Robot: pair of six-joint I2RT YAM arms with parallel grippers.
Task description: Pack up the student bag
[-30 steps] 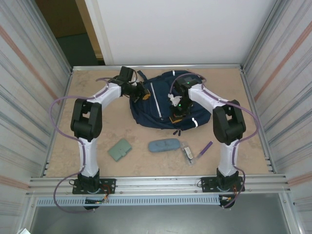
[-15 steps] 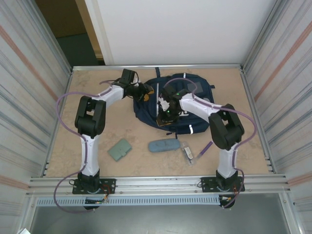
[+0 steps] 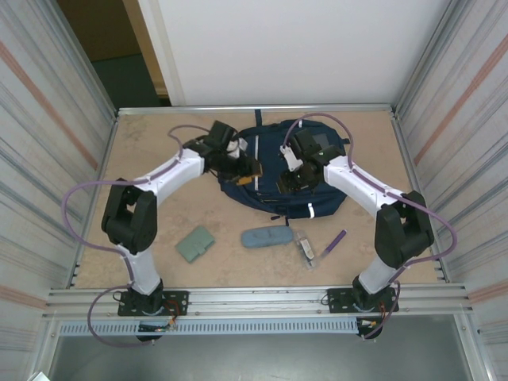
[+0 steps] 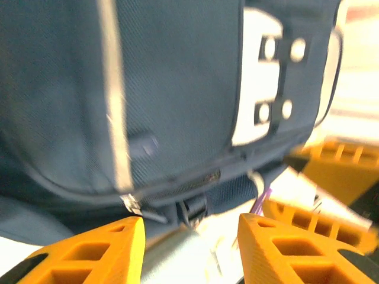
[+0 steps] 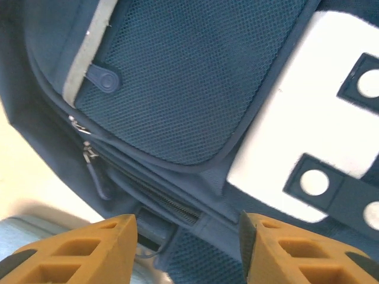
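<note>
**Both grippers let go of bag**

A sec ago both grippers were clamped on the bag (image 3: 268, 163); now both have let go.

- **L gripper** (image 3: 248, 168): sits over the bag's left side. In its wrist view (image 4: 189, 228) the orange fingers (image 4: 89, 248) are approx half apart, w/ nothing betw them and fabric beyond.
- **R gripper** (image 3: 292, 181): sits over the bag's middle. Wrist view (image 5: 188, 222) shows the same: part open, empty, mesh pocket and white patch beyond.
- **Bag:** lies flat at far-centre of the table (image 3: 159, 230). It has slid a bit right and squared up vs a sec ago.

So the repositioning looks done, but packing hasn't started. Case (image 3: 267, 236), wallet (image 3: 195, 244) and pen (image 3: 333, 242) lie outside on the near side, apart from the bag. Zips in the R wrist view look closed, so prob. a compartment needs opening next.
</note>
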